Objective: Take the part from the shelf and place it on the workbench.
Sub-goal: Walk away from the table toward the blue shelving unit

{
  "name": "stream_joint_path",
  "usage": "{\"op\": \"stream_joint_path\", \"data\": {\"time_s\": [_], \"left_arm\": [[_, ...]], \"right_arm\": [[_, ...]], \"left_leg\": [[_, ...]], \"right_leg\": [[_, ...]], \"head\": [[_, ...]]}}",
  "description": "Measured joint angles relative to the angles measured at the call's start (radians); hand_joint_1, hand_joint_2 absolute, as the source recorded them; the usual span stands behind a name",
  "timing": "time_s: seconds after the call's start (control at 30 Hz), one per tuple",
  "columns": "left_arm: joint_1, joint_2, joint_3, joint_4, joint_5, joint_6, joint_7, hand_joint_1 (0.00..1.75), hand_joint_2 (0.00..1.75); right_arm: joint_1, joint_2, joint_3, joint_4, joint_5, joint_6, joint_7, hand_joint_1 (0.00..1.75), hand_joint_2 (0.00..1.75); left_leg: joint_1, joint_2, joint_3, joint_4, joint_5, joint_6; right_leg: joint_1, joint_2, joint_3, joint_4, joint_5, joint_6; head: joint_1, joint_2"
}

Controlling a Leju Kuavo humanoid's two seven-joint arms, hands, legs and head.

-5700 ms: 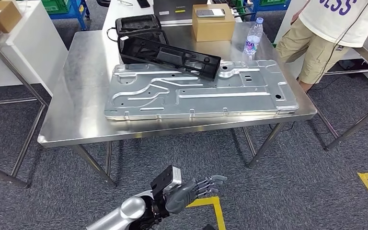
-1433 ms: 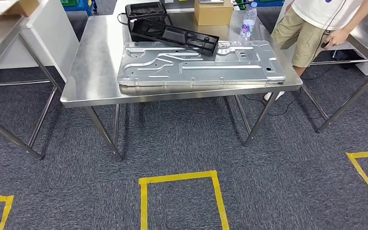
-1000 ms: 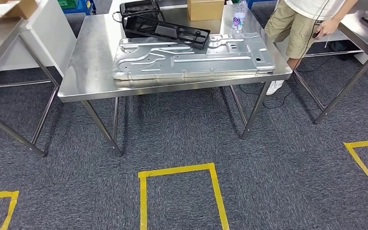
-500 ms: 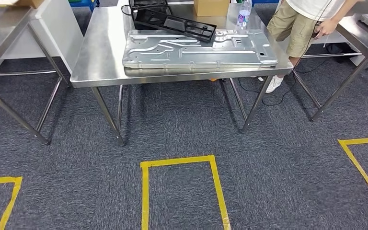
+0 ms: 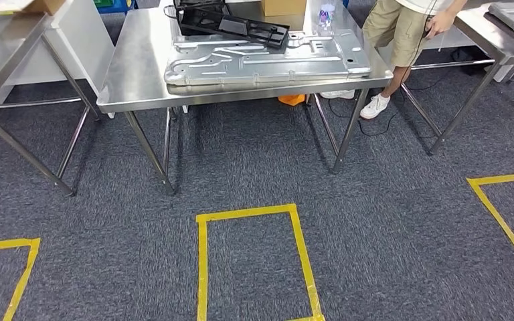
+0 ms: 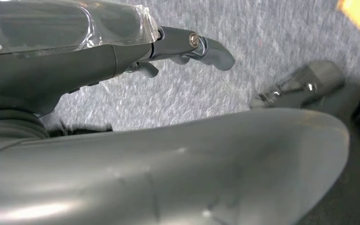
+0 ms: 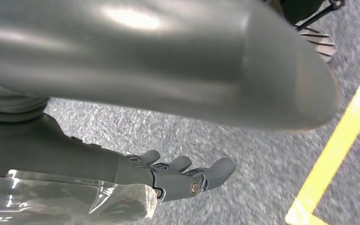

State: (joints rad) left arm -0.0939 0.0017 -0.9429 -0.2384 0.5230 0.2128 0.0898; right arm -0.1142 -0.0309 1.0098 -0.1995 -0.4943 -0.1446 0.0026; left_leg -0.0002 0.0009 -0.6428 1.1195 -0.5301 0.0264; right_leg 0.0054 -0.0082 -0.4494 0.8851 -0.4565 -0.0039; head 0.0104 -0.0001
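While the head view looks down at the grey carpet [image 5: 388, 221], the bench [image 5: 130, 73] stands far off at 12 o'clock. On it lies a big silver plate [image 5: 268, 63], flat and wide. A long black part [image 5: 234, 25] lies across the far edge of the plate, at about 11 o'clock from the plate's middle. Behind it, at the top edge, sit a brown box [image 5: 284, 7] and a bottle [image 5: 326, 15]. The bottle is just right of the box. A person [image 5: 401, 27] in tan shorts and white shoes stands at the bench's right end, at about 1 o'clock. Something orange [image 5: 292, 99] sits on the floor under the bench. A yellow tape square [image 5: 202, 267] is stuck on the carpet at 6 o'clock, near the bottom. More yellow tape shows at 4 o'clock and at 8 o'clock. Another bench [image 5: 0, 50] stands at 10 o'clock, and a third [image 5: 482, 30] at 2 o'clock with a silver piece on top. In the left wrist view, the left hand [image 6: 122, 56] hangs over the carpet, with its fingers [image 6: 211, 47] stretched out and holding nothing. In the right wrist view, the right hand [image 7: 136, 178] hangs over the carpet too, near a yellow line [image 7: 337, 145]. Its fingers [image 7: 215, 171] are a little bent and spread, and it holds nothing.
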Motion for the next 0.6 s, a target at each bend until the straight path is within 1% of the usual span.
{"op": "stream_joint_path", "data": {"time_s": [0.03, 0.07, 0.1, 0.17, 0.27, 0.3, 0.33, 0.37, 0.4, 0.43, 0.47, 0.5, 0.53, 0.57, 0.6], "left_arm": [[0.0, 0.0, 0.0, 0.0, 0.0, 0.0, 0.0, 0.0, 0.0], [0.0, -0.001, 0.0, 0.0, 0.0, 0.0, 0.0, 0.0, 0.0], [0.0, -0.001, 0.0, 0.0, 0.0, 0.0, 0.0, 0.0, 0.0], [0.0, -0.001, 0.0, 0.0, 0.0, 0.0, 0.0, 0.0, 0.0], [0.0, -0.001, 0.0, 0.0, 0.0, 0.0, 0.0, 0.0, 0.0], [0.0, -0.001, 0.0, 0.0, 0.0, 0.0, 0.0, 0.0, 0.0], [-0.001, -0.001, 0.0, 0.0, 0.0, 0.0, -0.001, 0.0, 0.0], [-0.003, -0.001, 0.0, 0.0, 0.0, 0.0, -0.001, 0.0, 0.0], [-0.004, -0.001, 0.0, 0.0, 0.0, 0.0, -0.002, 0.0, 0.0], [-0.005, -0.002, 0.0, 0.0, 0.0, 0.001, -0.002, 0.0, 0.0], [-0.006, -0.003, 0.0, 0.0, 0.0, 0.001, -0.003, 0.0, 0.0], [-0.005, -0.004, 0.0, 0.0, 0.0, 0.001, -0.004, 0.0, 0.0], [-0.005, -0.004, 0.0, 0.0, 0.0, 0.001, -0.004, 0.0, 0.0], [-0.005, -0.004, 0.0, 0.0, 0.0, 0.002, -0.004, 0.0, 0.0], [-0.005, -0.004, 0.0, 0.0, 0.0, 0.002, -0.004, 0.0, 0.0]], "right_arm": [[0.0, 0.0, 0.0, 0.0, 0.0, 0.0, 0.0, 0.0, 0.0], [0.0, 0.0, 0.0, 0.0, 0.0, 0.0, 0.0, 0.0, 0.0], [0.0, 0.0, 0.0, 0.0, 0.0, 0.0, 0.001, 0.0, 0.0], [0.0, 0.0, 0.0, 0.0, 0.0, 0.0, 0.001, 0.0, 0.0], [0.0, 0.0, 0.0, 0.0, 0.0, 0.0, 0.002, 0.0, 0.0], [0.0, 0.0, 0.0, 0.0, -0.001, 0.0, 0.002, 0.0, 0.0], [0.0, 0.0, 0.0, 0.0, -0.001, 0.0, 0.003, 0.0, 0.0], [0.001, 0.0, 0.0, 0.0, -0.001, 0.0, 0.003, 0.0, 0.0], [0.001, 0.0, 0.0, 0.0, -0.001, 0.0, 0.004, 0.0, 0.0], [0.001, 0.0, 0.0, 0.0, -0.001, 0.0, 0.004, 0.0, 0.0], [0.002, 0.0, 0.0, 0.0, -0.001, 0.0, 0.005, 0.0, 0.0], [0.003, 0.0, 0.0, 0.0, -0.001, 0.0, 0.005, 0.0, 0.0], [0.004, 0.0, 0.0, 0.0, -0.001, 0.0, 0.006, 0.0, 0.0], [0.004, 0.0, 0.0, 0.0, -0.002, 0.0, 0.006, 0.0, 0.0], [0.004, 0.0, 0.0, 0.0, -0.002, 0.0, 0.006, 0.0, 0.0]], "left_leg": [[0.001, 0.0, -0.013, 0.067, -0.03, -0.003], [0.002, 0.0, -0.014, 0.109, -0.034, -0.004], [0.002, 0.0, -0.006, 0.127, -0.021, -0.004], [0.002, 0.0, 0.015, 0.118, 0.01, -0.004], [0.002, 0.0, 0.025, 0.105, 0.021, -0.004], [0.002, 0.0, 0.034, 0.092, 0.028, -0.003], [0.002, 0.0, 0.069, 0.044, 0.041, -0.001], [0.001, 0.0, 0.118, -0.025, 0.048, 0.002], [-0.001, 0.0, 0.167, -0.105, 0.052, 0.009], [-0.002, 0.0, 0.206, -0.179, 0.057, 0.018], [-0.003, 0.001, 0.216, -0.217, 0.059, 0.028], [-0.003, 0.002, 0.207, -0.233, 0.068, 0.038], [-0.003, 0.004, 0.192, -0.233, 0.082, 0.044], [-0.005, 0.004, 0.179, -0.233, 0.093, 0.048], [-0.007, 0.005, 0.165, -0.232, 0.104, 0.049]], "right_leg": [[0.001, -0.001, -0.014, 0.001, 0.01, -0.001], [0.002, -0.001, -0.029, 0.004, 0.021, -0.001], [0.003, -0.001, -0.043, 0.007, 0.029, 0.0], [0.003, -0.001, -0.061, 0.012, 0.039, 0.0], [0.003, -0.001, -0.066, 0.013, 0.041, 0.001], [0.003, -0.001, -0.069, 0.015, 0.043, 0.001], [0.003, -0.001, -0.079, 0.019, 0.047, 0.003], [0.004, -0.001, -0.09, 0.024, 0.053, 0.005], [0.004, -0.001, -0.104, 0.029, 0.067, 0.012], [0.004, 0.0, -0.121, 0.038, 0.073, 0.021], [0.004, 0.001, -0.135, 0.055, 0.061, 0.031], [0.002, 0.002, -0.154, 0.089, 0.03, 0.039], [-0.001, 0.003, -0.173, 0.144, -0.024, 0.045], [-0.003, 0.003, -0.192, 0.214, -0.079, 0.048], [-0.005, 0.003, -0.206, 0.285, -0.117, 0.051]], "head": [[0.0, 0.0], [0.0, 0.0], [0.0, 0.0], [0.0, 0.0], [0.0, 0.0], [0.0, 0.0], [0.0, 0.0], [0.0, 0.0], [0.0, 0.0], [0.0, 0.0], [0.001, 0.0], [0.002, 0.0], [0.003, 0.0], [0.004, 0.0], [0.004, 0.0]]}}
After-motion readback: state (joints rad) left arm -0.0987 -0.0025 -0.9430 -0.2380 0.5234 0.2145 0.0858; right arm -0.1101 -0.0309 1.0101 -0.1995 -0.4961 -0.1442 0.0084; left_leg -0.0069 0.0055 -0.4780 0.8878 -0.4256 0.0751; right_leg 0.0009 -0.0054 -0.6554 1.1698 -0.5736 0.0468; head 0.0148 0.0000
